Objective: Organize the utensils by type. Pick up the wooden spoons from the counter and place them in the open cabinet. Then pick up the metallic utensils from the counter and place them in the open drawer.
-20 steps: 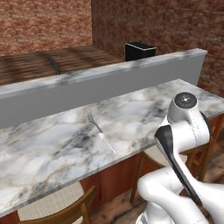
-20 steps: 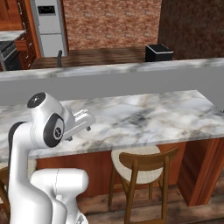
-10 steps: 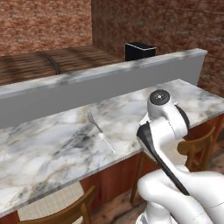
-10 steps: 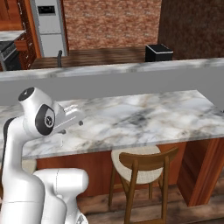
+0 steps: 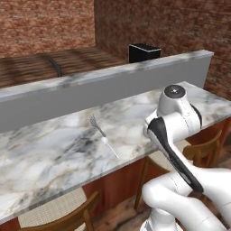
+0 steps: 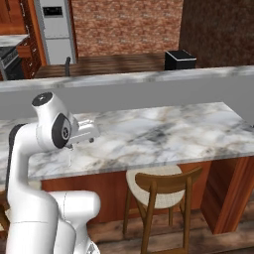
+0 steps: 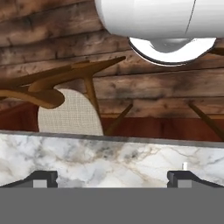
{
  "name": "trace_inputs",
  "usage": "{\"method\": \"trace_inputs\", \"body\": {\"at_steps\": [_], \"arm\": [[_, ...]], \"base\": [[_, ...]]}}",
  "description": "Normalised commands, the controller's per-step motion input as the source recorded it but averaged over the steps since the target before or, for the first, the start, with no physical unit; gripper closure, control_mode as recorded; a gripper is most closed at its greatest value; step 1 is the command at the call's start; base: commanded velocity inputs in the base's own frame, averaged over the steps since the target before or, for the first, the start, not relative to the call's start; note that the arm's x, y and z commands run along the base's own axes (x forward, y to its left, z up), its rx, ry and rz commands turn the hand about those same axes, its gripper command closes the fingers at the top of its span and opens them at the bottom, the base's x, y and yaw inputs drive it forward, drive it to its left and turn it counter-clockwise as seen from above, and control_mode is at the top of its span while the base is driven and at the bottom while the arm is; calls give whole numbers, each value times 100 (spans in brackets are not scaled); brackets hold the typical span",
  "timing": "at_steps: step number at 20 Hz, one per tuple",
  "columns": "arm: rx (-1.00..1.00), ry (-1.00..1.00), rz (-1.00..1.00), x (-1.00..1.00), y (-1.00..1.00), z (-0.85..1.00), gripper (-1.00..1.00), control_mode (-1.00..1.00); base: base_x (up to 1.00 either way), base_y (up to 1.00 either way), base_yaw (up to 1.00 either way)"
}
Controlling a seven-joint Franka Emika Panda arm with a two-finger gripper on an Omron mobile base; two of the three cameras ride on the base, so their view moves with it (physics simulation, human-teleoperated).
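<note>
A silver fork [image 5: 103,136], one of the metallic utensils, lies flat on the white marble counter [image 5: 49,158], tines toward the grey ledge. The wooden spoons, the open cabinet and the open drawer are out of view. My gripper [image 7: 111,178] is open, its fingertips [image 7: 43,177] far apart with nothing between them. It hovers high over the counter [image 7: 109,157] near the front edge, facing back toward the stool and floor. In the right base view the gripper [image 6: 87,132] hangs well above the counter [image 6: 163,134], beside my upper arm.
A raised grey ledge [image 5: 113,83] runs along the counter's back. Wooden stools [image 5: 58,212] [image 6: 158,183] stand under the front edge. A black box [image 6: 179,59] sits on the far wooden counter, with a fridge [image 6: 54,25] off to the left.
My arm's upper joint has swung left and a little upward over the counter. The jaws have stayed wide apart. The fork has not moved.
</note>
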Motion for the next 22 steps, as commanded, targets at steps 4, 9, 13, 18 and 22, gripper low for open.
{"method": "trace_inputs", "body": {"at_steps": [4, 9, 13, 18, 22], "arm": [[14, 3, -2, -7, 0, 0, -100, -100], [5, 2, -2, -6, 12, 0, -100, -100], [0, 2, 0, -13, 25, 0, -100, -100], [0, 0, 0, -20, 34, -2, -100, -100], [0, 0, 0, -13, 45, -7, -100, -100]], "base": [[0, 0, 0], [0, 0, 0], [0, 0, 0], [0, 0, 0], [0, 0, 0]]}}
